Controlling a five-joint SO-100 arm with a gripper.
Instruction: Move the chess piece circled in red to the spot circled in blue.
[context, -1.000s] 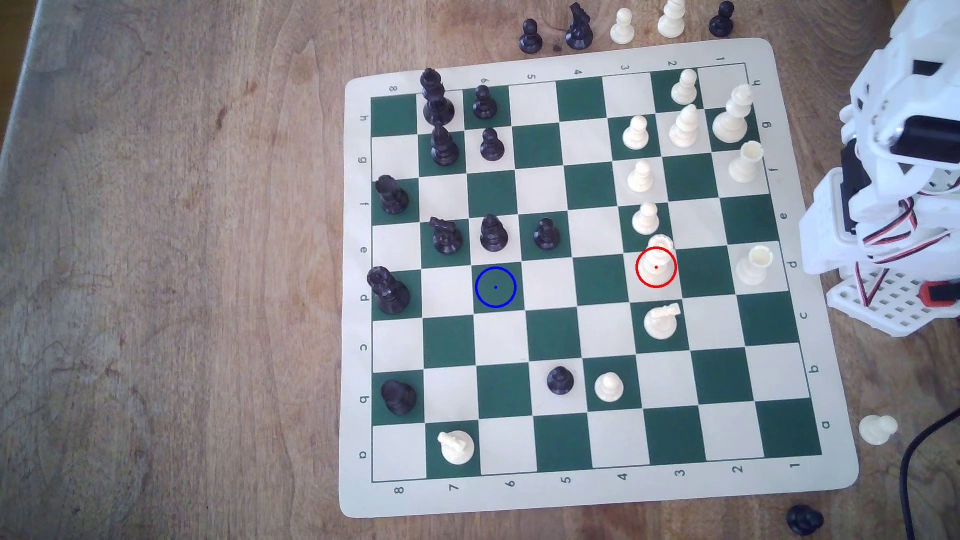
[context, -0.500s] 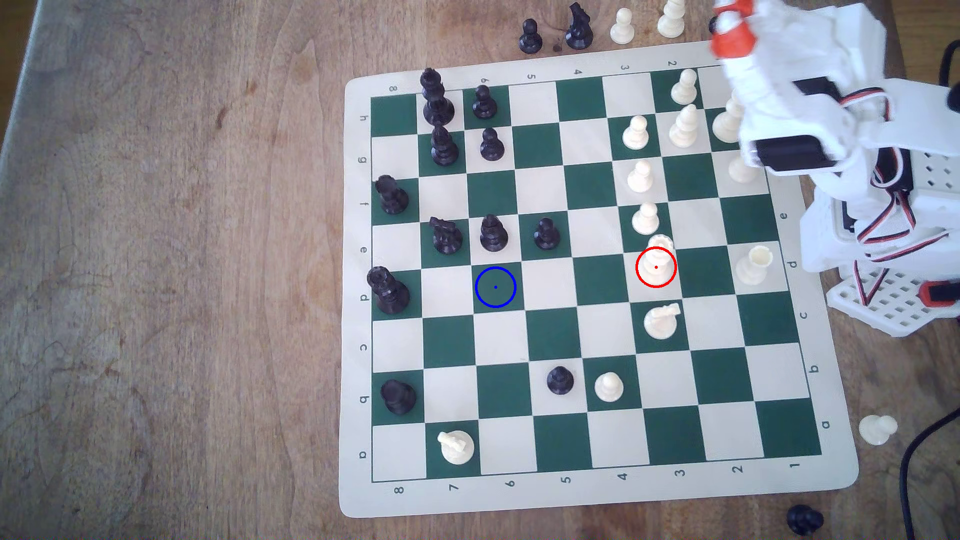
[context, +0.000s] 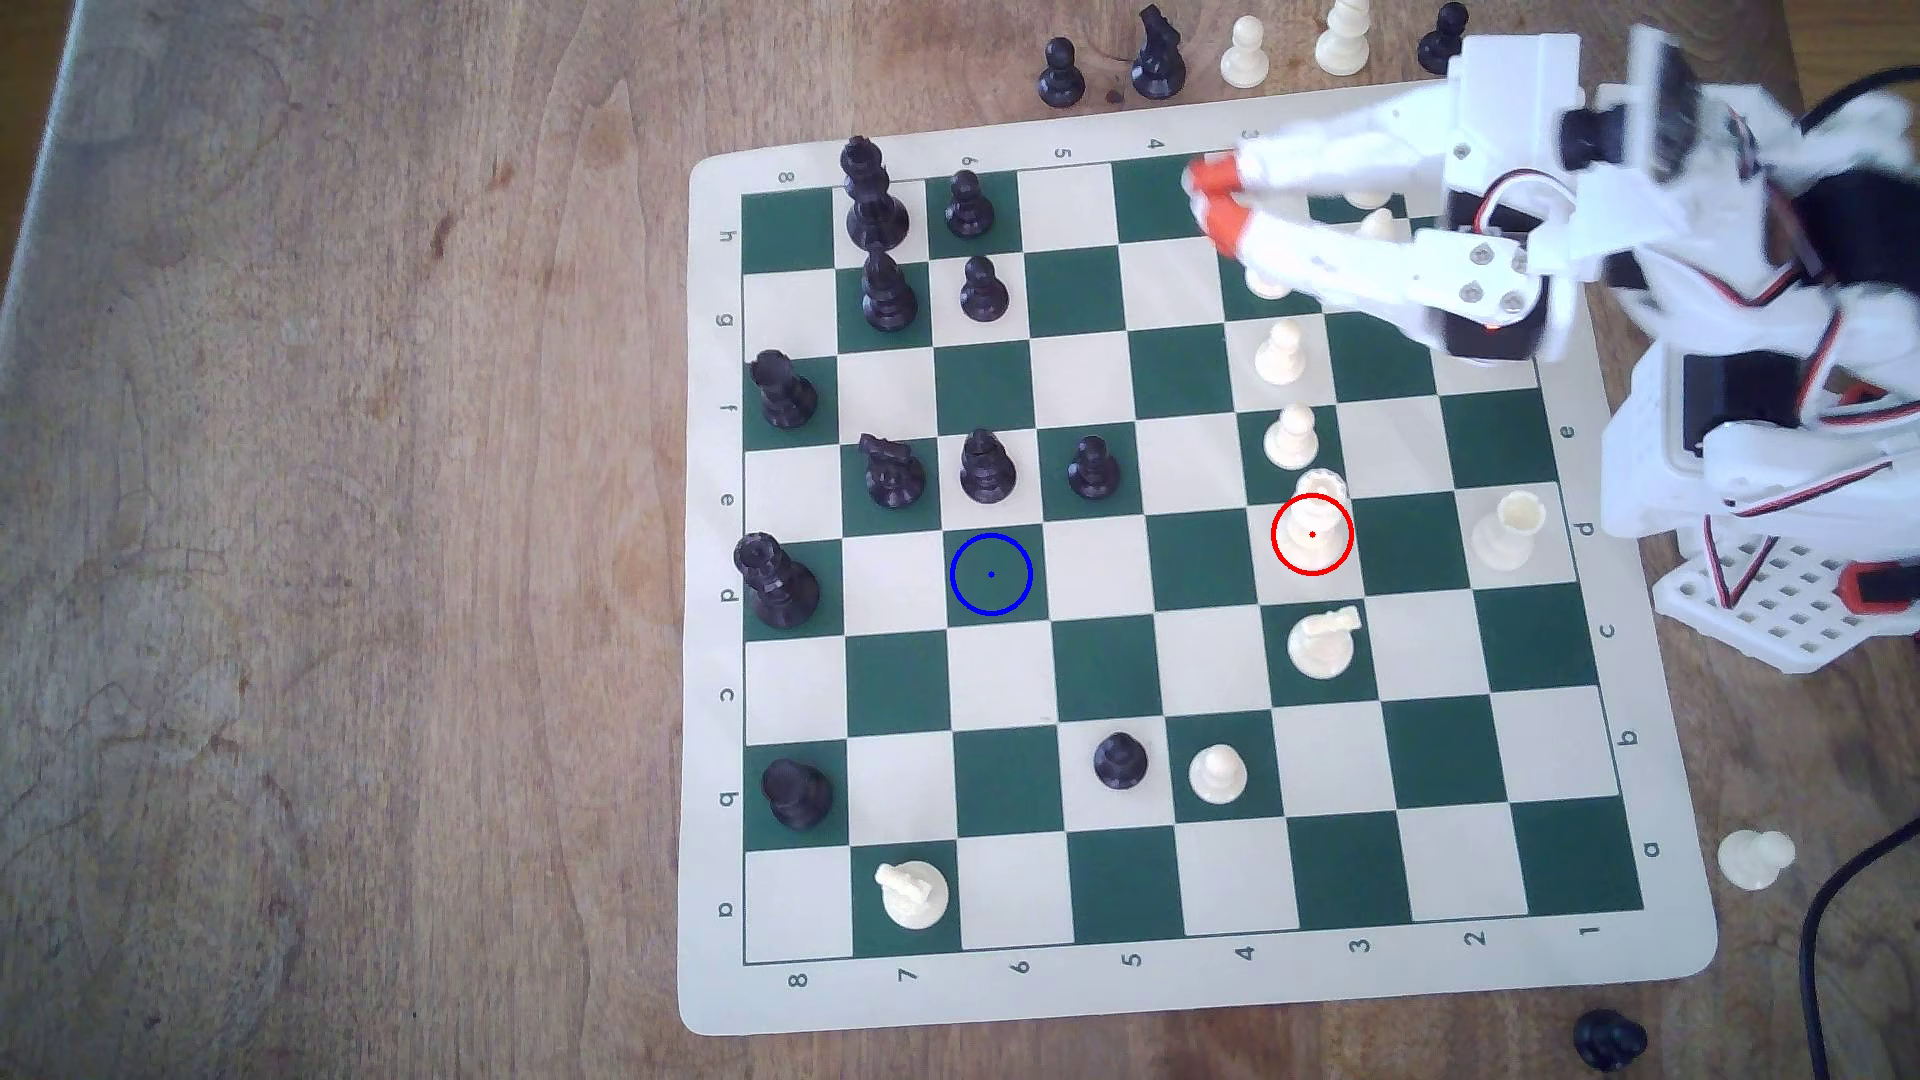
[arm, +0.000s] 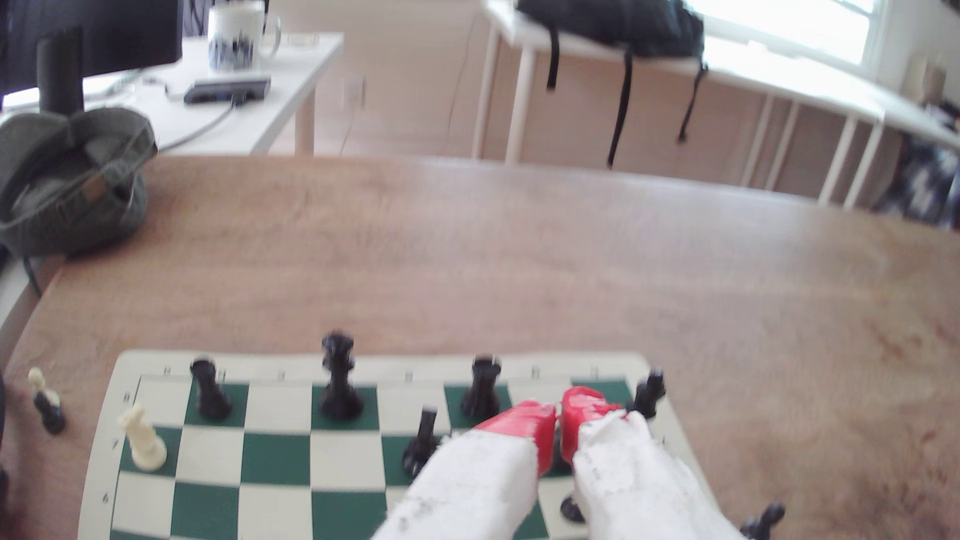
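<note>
Beside queen (context: 1312, 524): pawn (context: 1291, 436), knight (context: 1322, 642).

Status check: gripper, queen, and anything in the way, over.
Gripper shut, empty, above the board's far rows. White queen untouched in the red ring. Blue-ringed square free; white pawn crowds the queen.

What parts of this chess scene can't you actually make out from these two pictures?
- Cream pieces in the board's upper right corner, exterior view: covered by the white arm.
- Claw: motion-blurred; wrist view shows its red tips nearly touching, nothing between.
- Queen: her base is overlaid by the red ring.
- White piece, exterior view: cut off by the top edge.
</note>
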